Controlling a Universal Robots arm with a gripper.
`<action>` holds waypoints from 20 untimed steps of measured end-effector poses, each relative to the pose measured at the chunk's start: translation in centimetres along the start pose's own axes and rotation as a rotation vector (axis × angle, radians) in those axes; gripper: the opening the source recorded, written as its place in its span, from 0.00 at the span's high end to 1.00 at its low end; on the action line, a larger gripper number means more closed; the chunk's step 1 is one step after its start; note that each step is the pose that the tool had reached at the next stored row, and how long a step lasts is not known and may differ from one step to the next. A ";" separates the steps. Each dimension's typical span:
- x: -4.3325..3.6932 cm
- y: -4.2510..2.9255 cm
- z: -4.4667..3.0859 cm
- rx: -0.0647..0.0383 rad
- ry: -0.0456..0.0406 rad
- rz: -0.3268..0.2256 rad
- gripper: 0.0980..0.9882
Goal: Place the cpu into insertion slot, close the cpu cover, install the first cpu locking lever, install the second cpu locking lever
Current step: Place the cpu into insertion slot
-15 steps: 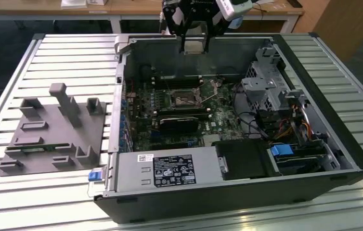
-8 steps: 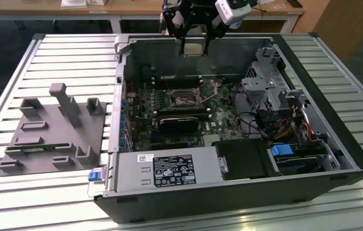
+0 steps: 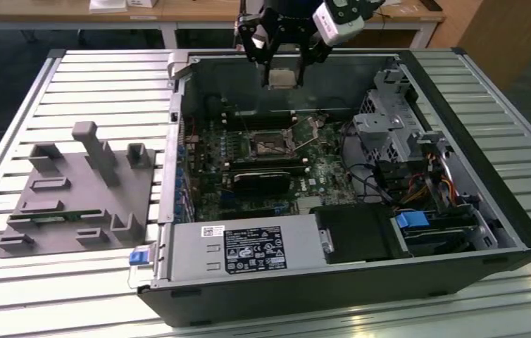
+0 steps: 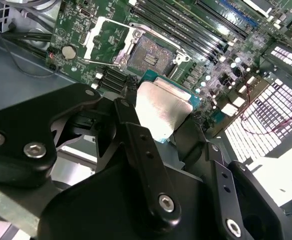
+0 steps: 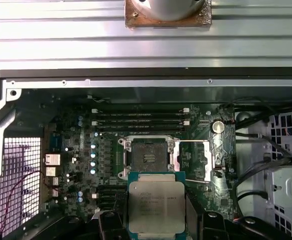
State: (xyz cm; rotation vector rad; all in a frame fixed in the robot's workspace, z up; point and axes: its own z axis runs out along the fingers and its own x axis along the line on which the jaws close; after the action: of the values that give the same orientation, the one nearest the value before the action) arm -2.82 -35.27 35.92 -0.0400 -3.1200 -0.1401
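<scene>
Silver cpu in mostly open claw

The claw is matte black, built of flat linked bars with rounded ends. Silver screws with hex sockets sit at the pivots, and each slim finger carries a row of small holes. Behind the fingers the bars widen into a broad black body. Just above the claw, a white-grey camera box rides on the dark arm.
</scene>
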 end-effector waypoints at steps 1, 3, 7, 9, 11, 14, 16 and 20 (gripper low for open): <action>0.00 -0.01 0.16 0.000 0.0000 0.000 0.50; -0.01 -0.03 0.38 0.000 0.0000 0.000 0.50; -0.01 -0.07 0.81 0.000 0.0000 0.000 0.50; -0.02 -0.10 1.08 0.000 0.0000 0.000 0.50; -0.02 -0.12 1.37 0.000 0.0000 0.000 0.50; -0.03 -0.16 1.78 0.000 0.0000 0.000 0.50; -0.03 -0.19 2.13 0.000 0.0000 0.000 0.50; -0.04 -0.25 2.80 0.000 0.0000 0.000 0.50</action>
State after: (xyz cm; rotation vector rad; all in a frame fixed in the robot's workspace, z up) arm -2.84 -35.27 33.10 -0.0400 -3.1200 -0.1401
